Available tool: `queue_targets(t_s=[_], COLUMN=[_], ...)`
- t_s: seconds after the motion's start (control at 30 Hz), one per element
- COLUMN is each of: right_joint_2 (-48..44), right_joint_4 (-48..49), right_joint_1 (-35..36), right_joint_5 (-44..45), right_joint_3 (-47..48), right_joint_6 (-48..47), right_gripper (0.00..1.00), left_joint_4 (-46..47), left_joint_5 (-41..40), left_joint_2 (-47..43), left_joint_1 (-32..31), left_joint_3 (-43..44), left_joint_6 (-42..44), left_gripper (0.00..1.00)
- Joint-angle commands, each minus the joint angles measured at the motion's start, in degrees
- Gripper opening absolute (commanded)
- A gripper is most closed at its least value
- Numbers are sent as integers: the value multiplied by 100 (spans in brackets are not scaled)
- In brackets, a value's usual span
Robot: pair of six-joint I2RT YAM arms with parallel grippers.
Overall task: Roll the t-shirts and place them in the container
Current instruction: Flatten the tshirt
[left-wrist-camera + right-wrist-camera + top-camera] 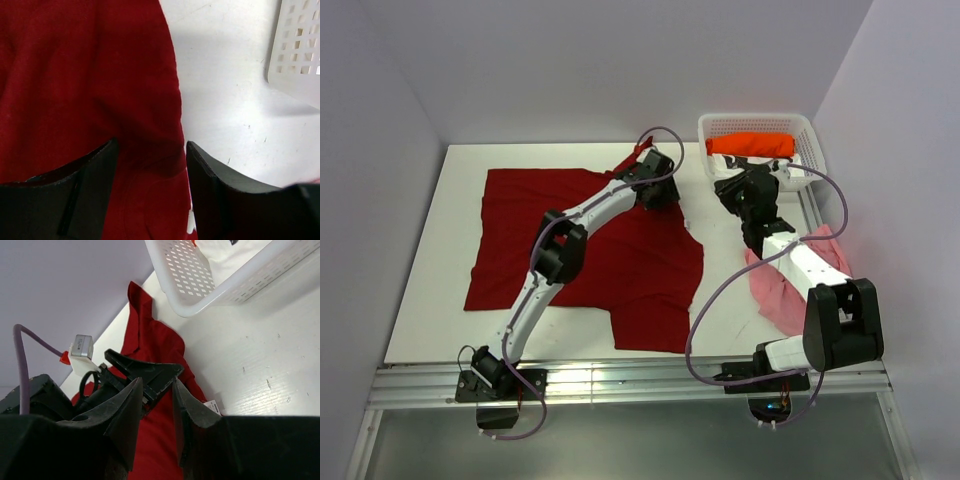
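Observation:
A dark red t-shirt (580,240) lies spread flat on the white table (430,300). My left gripper (658,188) is down at its far right corner, by the sleeve. In the left wrist view the left gripper (151,144) is open, its jaws straddling the red shirt's edge (90,80), with cloth between them. My right gripper (735,190) hovers just right of it, open and holding nothing. In the right wrist view the right gripper (157,382) looks onto the left gripper's fingers (150,370) and the red cloth (155,340). A pale pink t-shirt (785,290) lies crumpled under the right arm. A bright orange t-shirt (752,145) lies rolled in the basket.
The white lattice basket (760,121) stands at the back right corner, close to both grippers, and also holds something white (225,255). Its wall shows in the left wrist view (300,50) and in the right wrist view (190,285). A small white label (214,406) sticks out from the red shirt's edge.

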Motion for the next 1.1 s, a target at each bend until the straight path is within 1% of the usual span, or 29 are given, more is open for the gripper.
queue_targets(t_s=[0.0,0.17,0.3,0.33,0.53,0.6,0.7,0.73,0.8,0.83,0.9,1.0,1.07], right_joint_2=[-70,-34,-87,-87,-113,-105,-87,-70,0,97,220,554,975], right_joint_4=[308,361,370,379,414,431,449,423,248,177,63,-226,-447], right_joint_1=[-108,-223,-293,-311,-399,-425,-469,-478,-478,-486,-495,-478,-460], right_joint_5=[-160,-310,-380,-380,-512,-556,-556,-556,-556,-556,-556,-723,-828], right_joint_3=[-40,-92,-110,-128,-154,-172,-180,-172,-58,-5,135,425,766], right_joint_6=[110,189,215,215,259,268,277,268,251,224,154,49,-66], right_gripper=[38,37,37,37,36,36,36,36,36,35,35,35,35], left_joint_4=[-78,-122,-87,-79,10,-8,27,88,263,517,747,1028,1378], left_joint_5=[-355,-732,-952,-996,-1208,-1208,-1181,-1120,-945,-796,-479,-355,-250], left_joint_2=[95,104,95,95,191,244,253,236,122,60,-115,-343,-502], left_joint_1=[-111,-287,-331,-340,-481,-489,-489,-481,-446,-428,-332,-314,-296], left_joint_3=[289,438,438,429,517,544,482,421,255,-16,-272,-607,-984], left_joint_6=[-19,60,139,165,341,333,341,333,298,263,175,227,245], left_gripper=[62,61,56,53,53,50,38,26,14,1,0,0,0])
